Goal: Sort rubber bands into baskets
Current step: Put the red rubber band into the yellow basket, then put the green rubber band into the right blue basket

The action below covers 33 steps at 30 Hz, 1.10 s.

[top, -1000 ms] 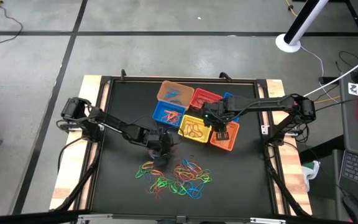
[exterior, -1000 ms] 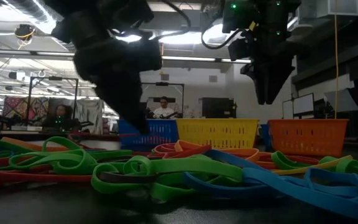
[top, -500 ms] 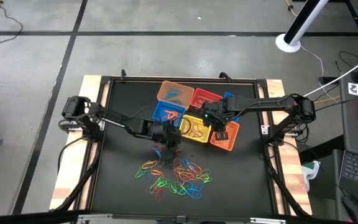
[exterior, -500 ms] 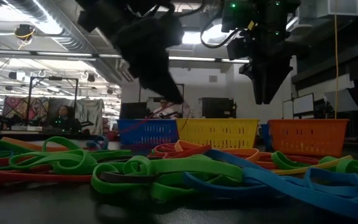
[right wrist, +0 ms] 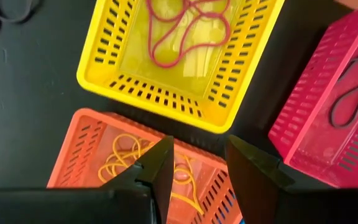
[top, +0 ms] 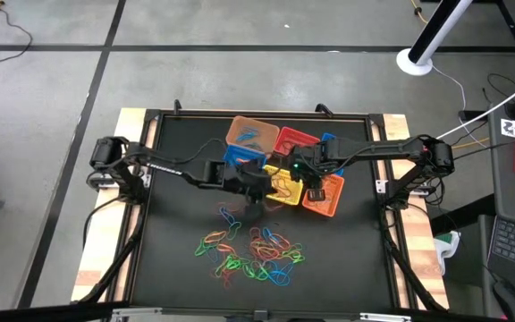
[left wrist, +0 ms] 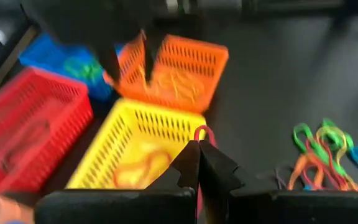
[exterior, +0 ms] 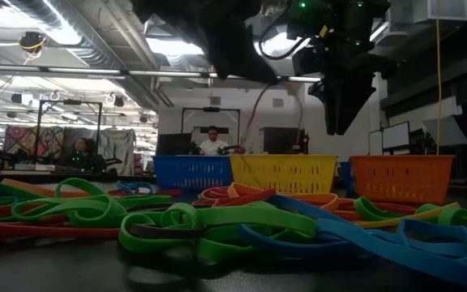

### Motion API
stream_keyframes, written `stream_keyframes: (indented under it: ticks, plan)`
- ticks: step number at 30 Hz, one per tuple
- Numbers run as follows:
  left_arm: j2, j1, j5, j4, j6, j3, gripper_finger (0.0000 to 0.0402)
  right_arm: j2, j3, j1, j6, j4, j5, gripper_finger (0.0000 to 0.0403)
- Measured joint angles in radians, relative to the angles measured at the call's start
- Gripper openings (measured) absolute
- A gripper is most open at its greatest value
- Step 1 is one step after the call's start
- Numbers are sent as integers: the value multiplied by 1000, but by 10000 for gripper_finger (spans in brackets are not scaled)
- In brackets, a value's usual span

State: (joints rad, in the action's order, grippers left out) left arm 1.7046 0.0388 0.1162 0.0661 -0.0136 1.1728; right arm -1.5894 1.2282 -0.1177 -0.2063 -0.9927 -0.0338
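Loose rubber bands in several colours lie in a pile near the table's front. The baskets stand clustered at the far middle: tan-orange, red, blue, yellow, orange. My left gripper hangs shut on a red rubber band, at the yellow basket's near left edge. My right gripper hovers open above the orange basket, holding nothing. My left gripper pinches a red rubber band between its two shut fingertips. A small loop of it sticks out past the tips. The fingers slant down toward the baskets. The band is lifted clear of the table, and a thin strand hangs slack below the gripper.
The yellow basket holds red bands, the orange one yellow-orange bands, the red one a dark band. A blue, a green and a thin red band lie between pile and baskets. Bare black mat lies left and right of the pile.
My left gripper has risen from the pile's far edge and moved toward the table's far right, to the yellow basket, rolling its wrist on the way. It stayed shut, and the red band has come up clear of the table with it.
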Motion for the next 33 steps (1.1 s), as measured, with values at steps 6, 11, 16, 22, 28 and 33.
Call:
stream_keyframes:
  ticks: [6,11,16,22,28,33]
  plan:
    - [0,-44,0,-100,-68,14,0,0,0,0,0,5,0,145]
    - [-1,-93,0,-129,-70,14,0,0,0,0,1,5,49,145]
    - [-1,-125,0,-92,-48,14,1,0,0,0,1,4,187,145]
    - [-1,-137,0,-42,-67,13,22,0,0,0,33,4,336,145]
    - [-1,-138,0,-39,-69,13,62,0,0,23,146,3,427,145]
    - [-1,-138,0,-40,-71,13,94,0,0,111,150,4,428,145]
